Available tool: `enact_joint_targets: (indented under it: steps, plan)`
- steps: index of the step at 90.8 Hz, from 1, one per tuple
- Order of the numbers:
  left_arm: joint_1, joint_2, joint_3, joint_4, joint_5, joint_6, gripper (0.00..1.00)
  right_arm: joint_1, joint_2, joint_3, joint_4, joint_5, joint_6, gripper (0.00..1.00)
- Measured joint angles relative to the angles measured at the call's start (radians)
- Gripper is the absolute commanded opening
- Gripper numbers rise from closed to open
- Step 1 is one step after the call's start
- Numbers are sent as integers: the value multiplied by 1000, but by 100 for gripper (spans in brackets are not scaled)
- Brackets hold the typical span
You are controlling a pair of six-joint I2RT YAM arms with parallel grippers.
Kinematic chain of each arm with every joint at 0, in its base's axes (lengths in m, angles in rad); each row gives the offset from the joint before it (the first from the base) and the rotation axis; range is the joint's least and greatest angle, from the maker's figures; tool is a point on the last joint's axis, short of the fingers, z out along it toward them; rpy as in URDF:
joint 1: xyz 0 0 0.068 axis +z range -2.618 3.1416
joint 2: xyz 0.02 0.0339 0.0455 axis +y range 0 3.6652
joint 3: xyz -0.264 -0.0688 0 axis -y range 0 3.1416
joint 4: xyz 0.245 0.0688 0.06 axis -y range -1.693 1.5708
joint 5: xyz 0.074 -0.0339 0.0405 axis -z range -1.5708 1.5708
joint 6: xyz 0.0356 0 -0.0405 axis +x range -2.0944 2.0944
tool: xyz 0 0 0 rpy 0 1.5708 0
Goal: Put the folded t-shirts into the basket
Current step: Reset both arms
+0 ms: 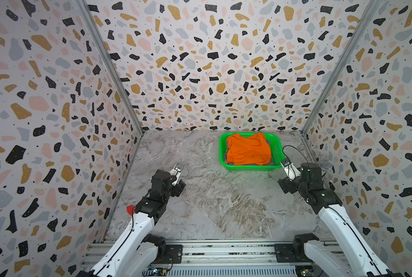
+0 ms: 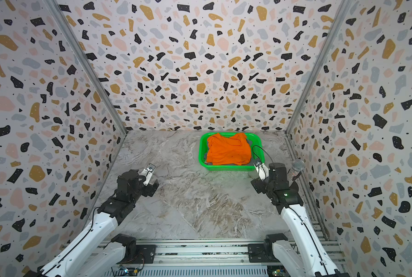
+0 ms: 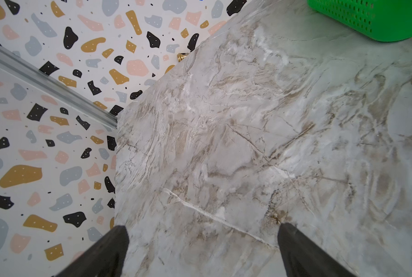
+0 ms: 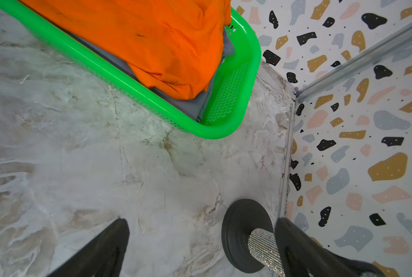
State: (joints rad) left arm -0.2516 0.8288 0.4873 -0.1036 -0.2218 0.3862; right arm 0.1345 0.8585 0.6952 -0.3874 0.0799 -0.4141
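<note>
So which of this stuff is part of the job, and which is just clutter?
Job:
orange t-shirt
grey t-shirt under it
green basket

Lying about:
glittery microphone on its black stand
small brass object

White arm links point(image 1: 138, 227), black joint housings point(image 1: 160, 183), silver wrist brackets point(image 1: 177, 169), black pincer fingers point(image 3: 104, 251).

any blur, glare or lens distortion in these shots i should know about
In both top views the wide lens splays the side walls, the basket sharp; in the left wrist view the fingertips are soft and dark, the table crisp; in the right wrist view the orange t-shirt looks oversaturated, with a green cast on the table.
</note>
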Motion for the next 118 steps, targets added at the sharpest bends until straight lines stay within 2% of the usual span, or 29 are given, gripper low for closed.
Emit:
enact_joint_targets:
  steps: [12, 27, 40, 63, 82, 103, 118]
  plan:
    - [6, 34, -100, 148, -68, -99, 100, 0, -2, -84, 116, 47, 74, 100]
    - [28, 125, -157, 296, -118, -183, 100, 0, 13, -171, 240, 42, 128, 100]
    - [45, 185, -165, 429, -119, -235, 100, 0, 96, -195, 363, 50, 163, 100]
    - [65, 438, -165, 669, -115, -311, 100, 0, 304, -204, 580, 82, 235, 100]
    - [73, 580, -169, 836, -92, -328, 100, 0, 352, -317, 810, 104, 250, 100]
    - [78, 588, -174, 885, -76, -336, 100, 0, 393, -369, 999, 94, 290, 100]
    - [79, 588, -174, 895, -73, -340, 100, 0, 514, -419, 1195, 94, 301, 100]
